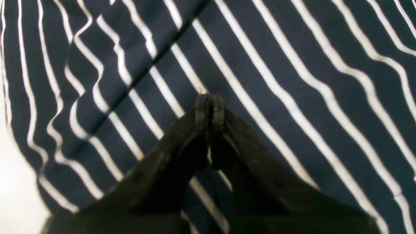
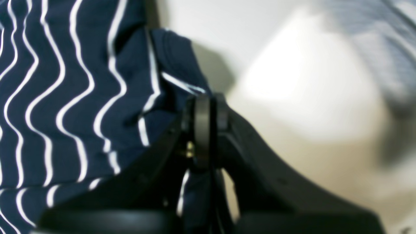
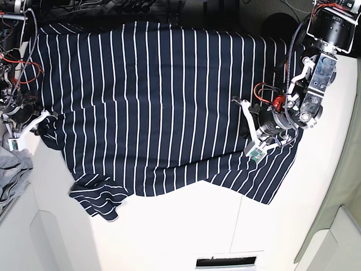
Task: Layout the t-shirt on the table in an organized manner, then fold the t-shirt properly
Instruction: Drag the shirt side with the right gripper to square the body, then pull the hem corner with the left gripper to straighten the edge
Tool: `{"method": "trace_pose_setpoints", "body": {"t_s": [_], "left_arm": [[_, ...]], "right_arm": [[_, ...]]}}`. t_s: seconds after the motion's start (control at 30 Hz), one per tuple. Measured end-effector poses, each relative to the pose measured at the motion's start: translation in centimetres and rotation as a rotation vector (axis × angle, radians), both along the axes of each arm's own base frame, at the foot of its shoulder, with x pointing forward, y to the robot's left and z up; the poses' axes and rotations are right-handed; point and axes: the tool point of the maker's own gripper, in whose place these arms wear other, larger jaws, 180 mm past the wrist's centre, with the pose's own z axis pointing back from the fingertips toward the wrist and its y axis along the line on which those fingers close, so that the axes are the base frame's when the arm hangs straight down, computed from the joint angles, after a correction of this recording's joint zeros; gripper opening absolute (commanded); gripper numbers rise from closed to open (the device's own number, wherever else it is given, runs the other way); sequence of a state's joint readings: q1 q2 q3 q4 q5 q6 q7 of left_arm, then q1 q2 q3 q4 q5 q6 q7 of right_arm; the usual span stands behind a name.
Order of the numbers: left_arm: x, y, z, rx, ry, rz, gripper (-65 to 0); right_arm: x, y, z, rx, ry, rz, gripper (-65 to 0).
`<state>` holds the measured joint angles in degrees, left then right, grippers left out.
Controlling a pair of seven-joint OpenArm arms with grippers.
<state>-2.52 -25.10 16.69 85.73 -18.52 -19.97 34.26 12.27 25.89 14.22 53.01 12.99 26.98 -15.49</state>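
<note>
T-shirt (image 3: 152,107) spread wide, hem rumpled; left hand (image 1: 209,112) clenched, right hand (image 2: 203,120) pinching its edge.

t-shirt (image 3: 152,107) lies spread on the table (image 3: 186,237), filling the base view from 9 through 12 to about 3 o'clock; bare tabletop runs along 4 to 8 o'clock in front of it. One sleeve end sits folded at the shirt's 7 o'clock corner, another corner points out toward 4 o'clock. Left gripper (image 3: 252,125) is on top of the shirt at its 3 o'clock side, inside the cloth edge. Right gripper (image 3: 44,117) is at the shirt's 9 o'clock edge, right at the cloth border, table beyond it. A separate grey cloth (image 3: 12,172) lies off the shirt at 8 o'clock, near the view's edge.
</note>
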Motion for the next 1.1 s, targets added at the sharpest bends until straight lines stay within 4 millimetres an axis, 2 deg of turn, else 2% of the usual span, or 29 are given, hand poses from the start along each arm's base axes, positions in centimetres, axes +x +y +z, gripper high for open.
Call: {"method": "trace_pose_setpoints", "body": {"t_s": [0.1,0.2,0.37,0.47,0.63,0.7,0.83,0.97,1.1], "left_arm": [[0.0,0.1,0.0,0.009,-0.003,-0.002,-61.9],[0.2,0.3,0.1,0.033,-0.019,-0.008,-61.9],[1.8,1.0,1.2,0.031,-0.075,0.058,-61.9],[2.8,0.6,2.0,0.016,-0.103,0.062,-61.9],[3.9,0.5,0.4,-0.013,-0.086,0.094,-61.9],[5.0,0.3,-0.1,-0.034,-0.092,0.115,-61.9],[8.7,-0.3,0.1,-0.084,-0.118,0.161,-61.9],[12.5,0.5,0.9,-0.101,-0.140,0.213,-61.9],[14.0,1.1,-0.7,-0.103,-0.075,0.273,-62.0]], "right_arm": [[0.2,-1.8,1.0,0.001,-0.029,-0.052,-65.0],[0.5,-2.6,1.8,0.038,-0.064,-0.094,-65.0],[0.5,-1.6,1.8,0.068,-0.070,-0.058,-65.0],[0.5,-1.2,1.9,0.106,-0.077,-0.061,-65.0],[0.6,-0.9,2.1,0.149,-0.085,-0.076,-65.0],[0.6,-0.8,2.0,0.150,-0.082,-0.076,-65.0],[0.5,-0.6,1.9,0.155,-0.074,-0.073,-65.0],[0.0,-0.5,1.3,0.155,-0.029,-0.067,-65.0],[-0.3,-0.4,1.0,0.158,-0.007,-0.066,-65.0]]}}
